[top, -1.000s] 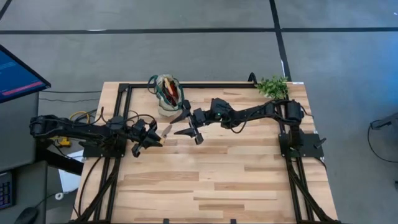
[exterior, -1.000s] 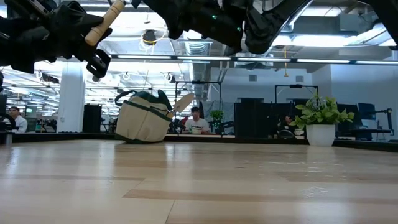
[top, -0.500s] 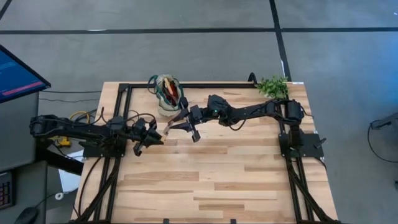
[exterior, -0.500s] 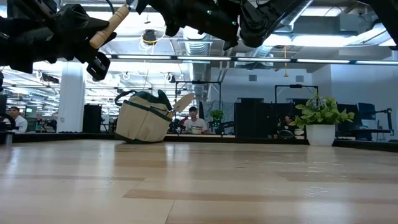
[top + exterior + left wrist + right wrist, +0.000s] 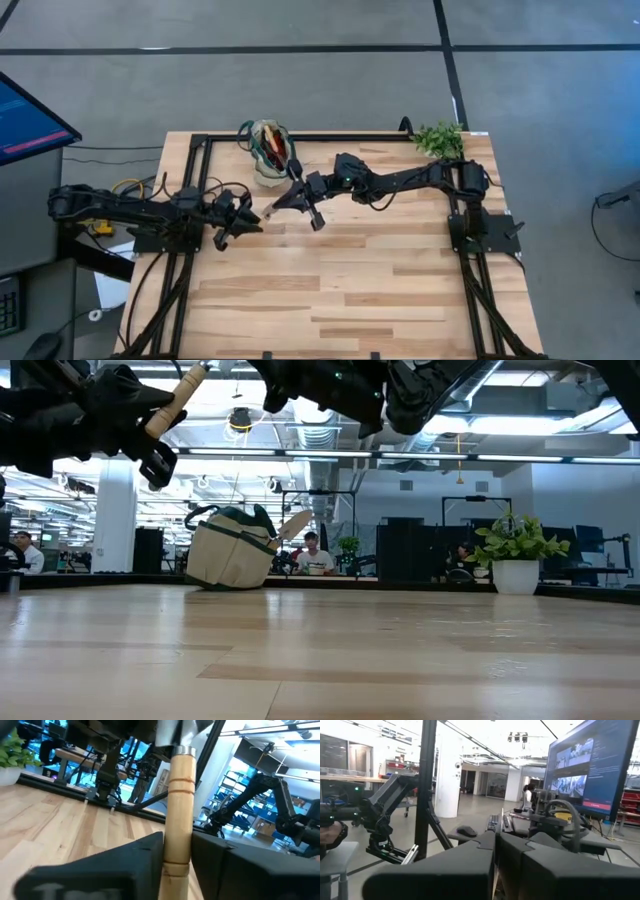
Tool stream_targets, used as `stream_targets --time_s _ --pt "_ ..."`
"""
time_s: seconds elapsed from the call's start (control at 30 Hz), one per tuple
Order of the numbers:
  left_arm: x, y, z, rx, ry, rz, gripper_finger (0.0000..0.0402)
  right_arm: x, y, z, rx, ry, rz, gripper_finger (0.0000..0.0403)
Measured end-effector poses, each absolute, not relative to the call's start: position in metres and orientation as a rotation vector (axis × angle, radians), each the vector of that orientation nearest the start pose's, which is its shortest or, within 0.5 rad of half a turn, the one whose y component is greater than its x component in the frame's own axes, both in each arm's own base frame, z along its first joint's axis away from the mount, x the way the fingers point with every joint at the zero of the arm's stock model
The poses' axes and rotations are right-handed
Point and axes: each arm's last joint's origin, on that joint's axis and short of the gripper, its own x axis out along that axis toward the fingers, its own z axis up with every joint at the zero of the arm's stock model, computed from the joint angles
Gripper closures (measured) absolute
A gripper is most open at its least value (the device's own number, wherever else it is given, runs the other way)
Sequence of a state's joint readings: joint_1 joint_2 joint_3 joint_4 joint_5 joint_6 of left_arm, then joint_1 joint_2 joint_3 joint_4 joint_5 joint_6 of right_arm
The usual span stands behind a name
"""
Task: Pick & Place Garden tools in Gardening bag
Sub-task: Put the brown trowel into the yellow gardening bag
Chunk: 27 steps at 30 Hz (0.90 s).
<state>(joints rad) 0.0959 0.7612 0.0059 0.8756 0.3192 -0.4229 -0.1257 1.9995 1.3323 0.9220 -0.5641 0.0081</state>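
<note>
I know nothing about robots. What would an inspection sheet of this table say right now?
Surface: wooden table, mostly bare.
Job's things: gardening bag at the far edge with tools inside; trowel held in the air.
Clutter: potted plant at the far right corner.
Grippers: left gripper clamps the trowel's wooden handle; right gripper is shut at the trowel's metal end, grip unclear.
Cables: yellow cables beside the left arm's base.
Surroundings: monitor at left; seated person far behind.
</note>
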Motion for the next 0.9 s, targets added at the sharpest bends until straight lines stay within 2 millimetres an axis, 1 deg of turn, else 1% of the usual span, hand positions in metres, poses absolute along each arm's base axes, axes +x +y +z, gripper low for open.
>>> stream_targets --time_s 0.13,0.2,0.27,0.33,0.47,0.6,0.7,0.8,0.9 --pt "0.143 0.006 0.173 -0.404 -0.077 -0.218 0.0283 0.447 -0.041 0.262 -0.079 -0.239 0.42 0.0403" --pt "0.143 0.006 0.174 -0.403 -0.095 -0.196 0.0261 0.447 -0.044 0.262 -0.065 -0.24 0.424 0.0403" --pt "0.143 0.008 0.177 -0.39 -0.135 -0.161 0.0244 0.446 -0.047 0.263 -0.054 -0.245 0.445 0.0403" --pt "0.142 0.011 0.181 -0.342 -0.178 -0.14 0.0229 0.445 -0.05 0.265 -0.032 -0.257 0.464 0.0402" --pt "0.141 0.017 0.183 -0.282 -0.207 -0.099 0.0206 0.443 -0.053 0.268 -0.016 -0.272 0.508 0.0402" --pt "0.14 0.022 0.185 -0.268 -0.234 -0.063 0.0191 0.438 -0.055 0.274 0.001 -0.284 0.603 0.0402" --pt "0.138 0.024 0.188 -0.254 -0.271 -0.055 0.0186 0.435 -0.053 0.281 0.003 -0.278 0.638 0.0402" --pt "0.135 0.026 0.193 -0.218 -0.315 -0.044 0.0189 0.433 -0.055 0.282 0.015 -0.212 0.63 0.0402" --pt "0.13 0.026 0.199 -0.149 -0.373 -0.037 0.0198 0.433 -0.059 0.279 0.009 -0.134 0.568 0.0402"
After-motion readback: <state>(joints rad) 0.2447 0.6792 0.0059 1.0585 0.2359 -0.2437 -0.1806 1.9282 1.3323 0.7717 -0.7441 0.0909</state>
